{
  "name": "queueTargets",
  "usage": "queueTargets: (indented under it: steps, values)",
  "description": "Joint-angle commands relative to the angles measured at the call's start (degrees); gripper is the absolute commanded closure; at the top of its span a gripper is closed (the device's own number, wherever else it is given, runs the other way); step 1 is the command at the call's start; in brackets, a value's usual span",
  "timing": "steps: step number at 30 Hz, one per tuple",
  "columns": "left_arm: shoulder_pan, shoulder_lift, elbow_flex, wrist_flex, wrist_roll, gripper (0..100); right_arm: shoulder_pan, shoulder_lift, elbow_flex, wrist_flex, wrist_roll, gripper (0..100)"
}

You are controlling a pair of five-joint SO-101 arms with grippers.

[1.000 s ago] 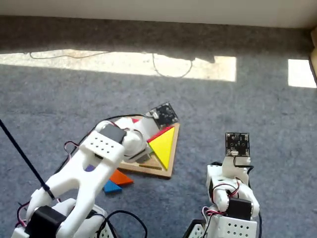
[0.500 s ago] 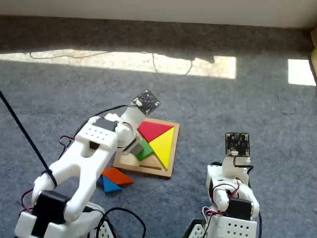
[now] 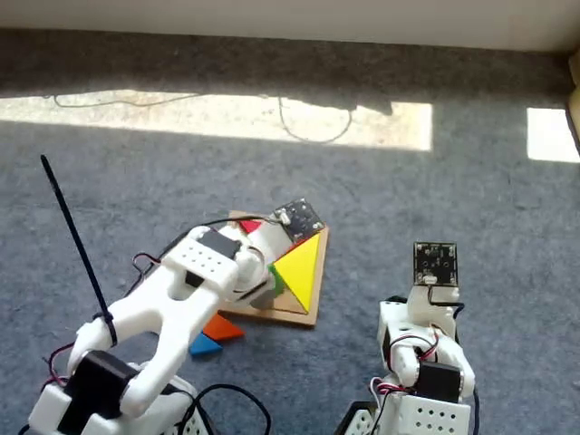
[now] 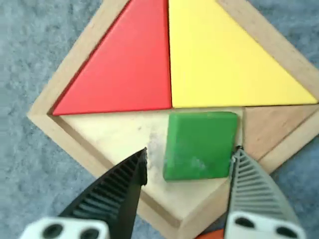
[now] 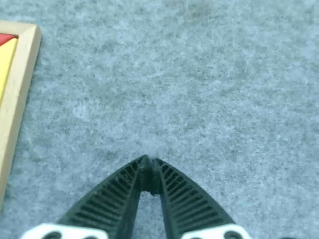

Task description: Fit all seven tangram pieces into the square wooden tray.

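Since half a second ago the left arm (image 3: 172,308) has swung back over the wooden tray (image 3: 281,314). Its wrist now covers most of the red triangle (image 3: 250,225) and leaves only a sliver of the green square (image 3: 275,276) showing from above. The thin black strip (image 3: 72,236) tied to that arm has tilted with it. The right arm has not moved. In the left wrist view the left gripper (image 4: 189,151) hangs low over the tray (image 4: 75,148) with its jaws apart, straddling the green square (image 4: 199,144). The grey finger (image 4: 244,174) is right at one side of the square, and the black finger (image 4: 124,184) stands off the opposite side with bare tray floor between. The square lies flat on the tray floor, one edge along the short side of the yellow triangle (image 4: 224,64), one corner at the seam between it and the red triangle. Each big triangle runs its long side along a tray wall, with its right-angle corner pointing at the tray's middle. An orange piece (image 3: 222,326) and a blue piece (image 3: 204,343) lie on the carpet (image 3: 453,181) just beside the tray's near wall. The right gripper (image 5: 149,162) is above bare carpet with its fingers pressed together and nothing between them, well apart from the tray's corner (image 5: 20,99).
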Motion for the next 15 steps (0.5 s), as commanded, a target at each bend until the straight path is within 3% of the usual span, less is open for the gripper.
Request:
queueTargets:
  steps: [1,6,15]
  values:
    - [4.0,-4.4,2.0,0.8,-0.2,73,0.7,-0.8,5.4,-1.1,0.4,98.9]
    - [4.0,-10.5,2.6,0.8,-0.1,79,0.7,-0.8,5.4,-1.1,0.4,98.9]
    - [-3.0,-22.5,2.6,2.8,3.9,78,0.7,-0.8,5.4,-1.1,0.4,98.9]
